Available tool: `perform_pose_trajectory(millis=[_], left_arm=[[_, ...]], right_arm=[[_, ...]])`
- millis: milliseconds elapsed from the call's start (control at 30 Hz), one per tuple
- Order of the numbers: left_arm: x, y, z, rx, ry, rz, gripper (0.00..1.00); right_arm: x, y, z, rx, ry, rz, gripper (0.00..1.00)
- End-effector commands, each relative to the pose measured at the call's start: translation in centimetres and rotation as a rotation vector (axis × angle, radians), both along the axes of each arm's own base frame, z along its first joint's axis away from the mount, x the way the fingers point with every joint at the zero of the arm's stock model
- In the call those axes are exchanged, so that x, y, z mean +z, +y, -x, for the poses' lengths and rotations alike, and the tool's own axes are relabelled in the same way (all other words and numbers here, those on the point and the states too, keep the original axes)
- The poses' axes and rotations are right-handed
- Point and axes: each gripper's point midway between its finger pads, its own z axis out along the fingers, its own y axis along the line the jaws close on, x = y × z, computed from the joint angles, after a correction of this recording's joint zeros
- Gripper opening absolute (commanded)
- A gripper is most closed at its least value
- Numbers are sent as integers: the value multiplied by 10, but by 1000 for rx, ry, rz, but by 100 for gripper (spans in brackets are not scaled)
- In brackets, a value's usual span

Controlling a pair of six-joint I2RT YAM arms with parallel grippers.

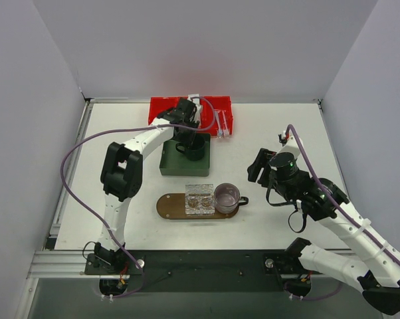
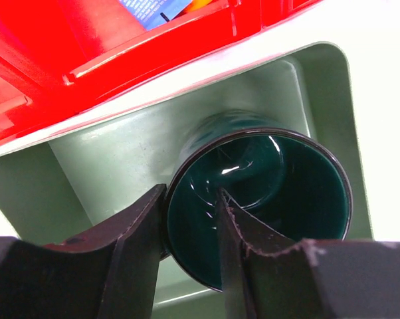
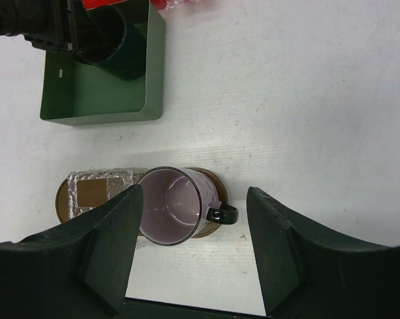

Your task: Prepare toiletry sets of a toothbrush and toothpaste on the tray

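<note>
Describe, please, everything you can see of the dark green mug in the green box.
The dark green mug is glossy, like glazed ceramic, with a thin rim and an empty inside that reflects light. It seems to stand upright in the far right part of the green box, near the red bin. The left gripper straddles its wall, one finger inside and one outside; a gap shows between them, so it is not clamped yet.

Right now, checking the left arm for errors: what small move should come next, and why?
Probably close the left gripper on the dark mug's wall: its fingers straddle the rim with a gap, and the mug sits in the green box.
</note>
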Motion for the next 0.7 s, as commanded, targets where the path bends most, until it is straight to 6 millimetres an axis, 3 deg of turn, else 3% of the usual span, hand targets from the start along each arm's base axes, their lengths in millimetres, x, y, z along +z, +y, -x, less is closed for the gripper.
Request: perform_pose_trajectory(millis=[0,233,333,667], left_arm=[[-4,3,-7,7,-29,-16,43],[-9,2,-4,-6,-37,-45,9],[-7,-2,-2,-17,-40,-41,0],[13,-10,-1,-25,-64,26,0]], right_arm=[[8,-1,-1,-1,-12,0,59],[10,-3,-1,-8,-23,-1,59],[11,-1,-1,-2,-17,-7,59],[6,5,-1,1,8,-26,58]])
